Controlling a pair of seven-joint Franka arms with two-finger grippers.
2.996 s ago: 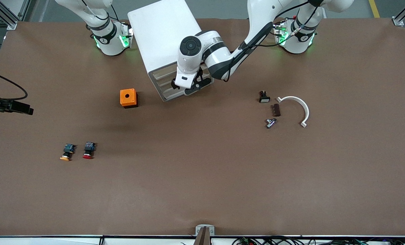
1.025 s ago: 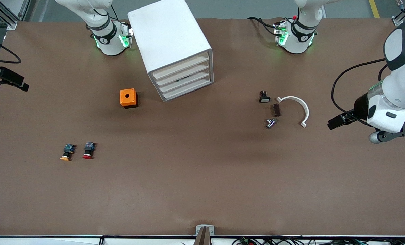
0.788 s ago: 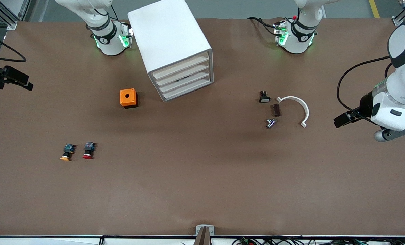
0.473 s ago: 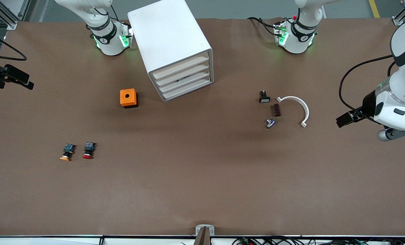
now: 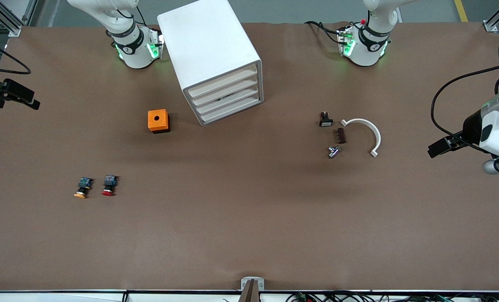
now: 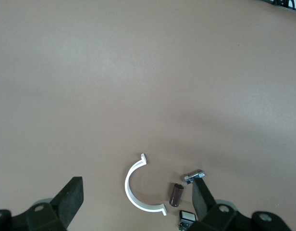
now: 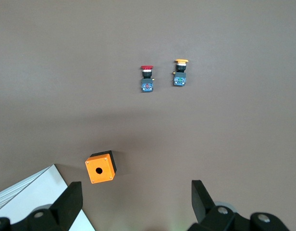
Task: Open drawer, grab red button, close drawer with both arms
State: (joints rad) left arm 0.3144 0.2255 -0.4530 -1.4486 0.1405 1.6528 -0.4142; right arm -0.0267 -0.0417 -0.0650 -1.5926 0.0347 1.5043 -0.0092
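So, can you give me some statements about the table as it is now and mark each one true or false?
1. All drawers of the white drawer unit are shut. True.
2. The red button lies beside the orange-capped button. True.
3. The left end effector holds the white curved clip. False: it is open and empty, above the clip.
4. The orange box stands on top of the drawer unit. False: it stands on the table beside it.
5. The right end effector is open. True.
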